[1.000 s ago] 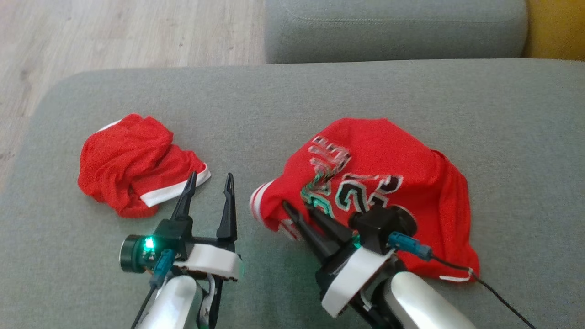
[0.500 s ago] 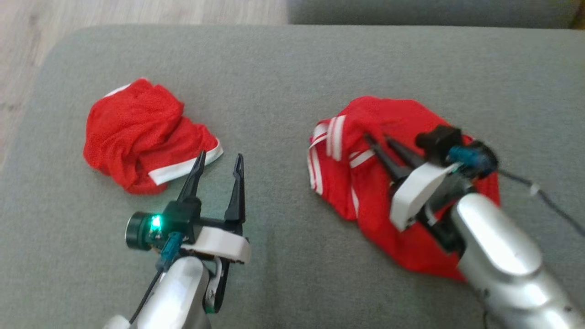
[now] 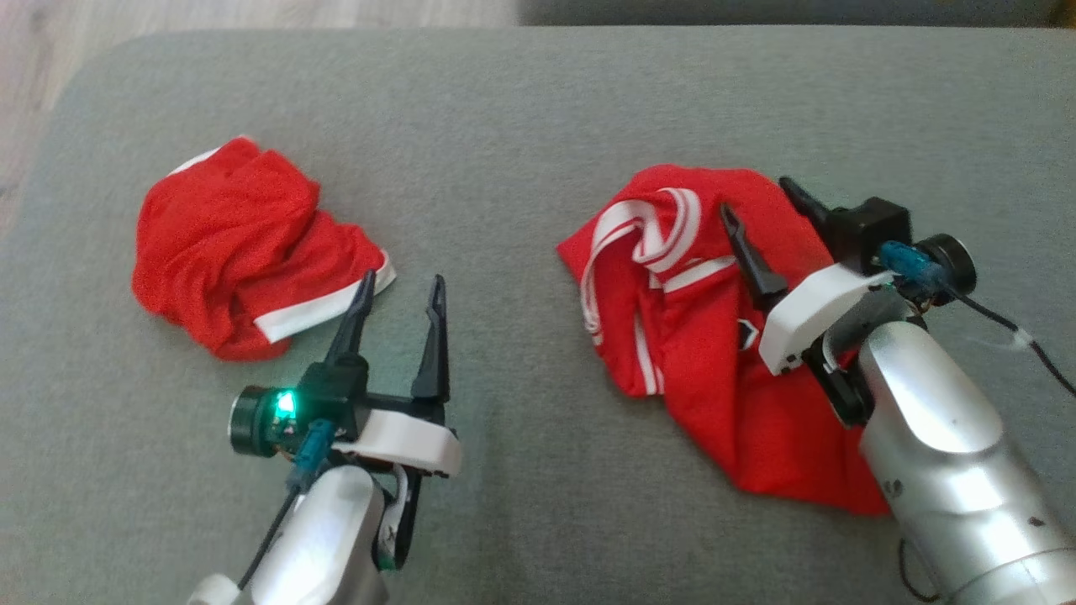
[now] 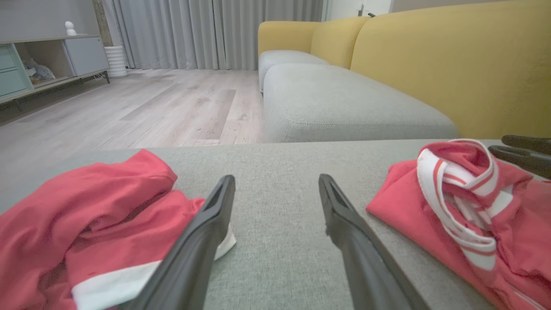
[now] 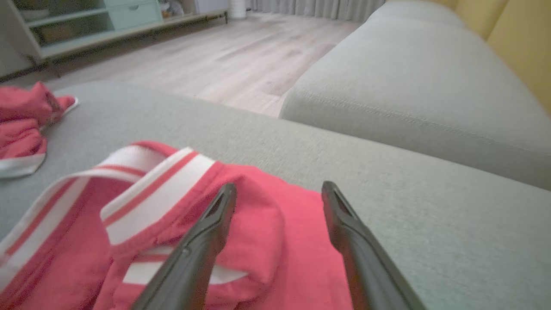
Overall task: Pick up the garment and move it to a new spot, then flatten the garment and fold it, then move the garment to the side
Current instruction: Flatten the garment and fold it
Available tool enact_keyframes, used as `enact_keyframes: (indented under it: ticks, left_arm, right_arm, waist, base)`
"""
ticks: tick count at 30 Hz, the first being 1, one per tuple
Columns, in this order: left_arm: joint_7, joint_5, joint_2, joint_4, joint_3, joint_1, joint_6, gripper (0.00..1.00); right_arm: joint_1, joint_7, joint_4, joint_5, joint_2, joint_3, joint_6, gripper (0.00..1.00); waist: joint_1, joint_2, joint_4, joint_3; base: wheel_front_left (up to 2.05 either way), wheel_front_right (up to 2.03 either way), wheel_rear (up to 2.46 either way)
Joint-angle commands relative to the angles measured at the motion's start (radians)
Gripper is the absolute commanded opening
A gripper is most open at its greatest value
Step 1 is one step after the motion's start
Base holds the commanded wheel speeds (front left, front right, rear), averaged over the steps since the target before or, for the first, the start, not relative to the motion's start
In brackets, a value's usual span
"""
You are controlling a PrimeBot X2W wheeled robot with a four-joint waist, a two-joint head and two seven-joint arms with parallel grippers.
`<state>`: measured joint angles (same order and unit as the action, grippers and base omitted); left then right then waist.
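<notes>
A red jersey (image 3: 672, 336) with white striped trim lies crumpled on the right of the grey cushion (image 3: 504, 126). My right gripper (image 3: 756, 196) is open just above the jersey's far edge, with nothing held between its fingers. In the right wrist view the jersey (image 5: 172, 224) bunches under and to the left of the open right gripper (image 5: 280, 187). My left gripper (image 3: 403, 281) is open over bare cushion between the two garments. The left wrist view has the jersey (image 4: 452, 206) at the right, beyond the left gripper (image 4: 275, 181).
A second red garment (image 3: 227, 252) with a white hem lies bunched on the left, its hem touching my left finger in the left wrist view. Wooden floor (image 3: 34, 50) lies past the cushion's left edge. Another grey cushion (image 5: 409, 86) and a yellow backrest (image 4: 430, 64) stand behind.
My right gripper, shut on the jersey, carried it right and further away, then opened and let it go. The jersey now lies crumpled, lettering hidden. The camera has tilted down.
</notes>
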<state>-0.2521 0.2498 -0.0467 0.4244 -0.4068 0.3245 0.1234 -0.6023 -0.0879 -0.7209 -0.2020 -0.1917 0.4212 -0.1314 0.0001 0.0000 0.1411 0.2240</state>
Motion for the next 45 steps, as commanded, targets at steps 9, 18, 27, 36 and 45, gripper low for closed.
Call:
enact_keyframes:
  ticks: [9, 18, 27, 36, 45]
  left_arm:
    - [-0.010, -0.006, -0.017, -0.054, 0.090, 0.003, 0.002, 1.00]
    - [-0.010, -0.008, -0.014, -0.063, 0.107, -0.037, -0.004, 1.00]
    - [-0.010, -0.015, -0.010, -0.063, 0.103, -0.025, -0.014, 1.00]
    - [-0.010, -0.017, -0.007, -0.053, 0.090, -0.004, -0.018, 1.00]
    - [-0.010, -0.017, -0.005, -0.044, 0.091, 0.002, -0.015, 1.00]
  right_arm:
    - [0.154, -0.162, 0.134, 0.085, 0.107, -0.199, 0.001, 1.00]
    - [0.412, -0.173, 0.348, 0.102, 0.138, -0.393, 0.001, 1.00]
    - [0.470, -0.125, 0.385, 0.074, 0.141, -0.421, 0.001, 1.00]
    - [0.416, 0.040, 0.225, 0.023, 0.141, -0.371, 0.001, 1.00]
    - [0.333, 0.047, 0.143, 0.080, 0.111, -0.427, 0.001, 0.00]
  waist:
    - [-0.0001, 0.0000, -0.119, -0.081]
    - [-0.0001, 0.0000, -0.163, -0.124]
    - [-0.0001, 0.0000, -0.158, -0.099]
    - [-0.0001, 0.0000, -0.117, -0.056]
    - [-0.0001, 0.0000, -0.095, -0.055]
  base:
    - [0.00, 0.00, 0.00]
    - [0.00, 0.00, 0.00]
    - [0.00, 0.00, 0.00]
    - [0.00, 0.00, 0.00]
    - [0.00, 0.00, 0.00]
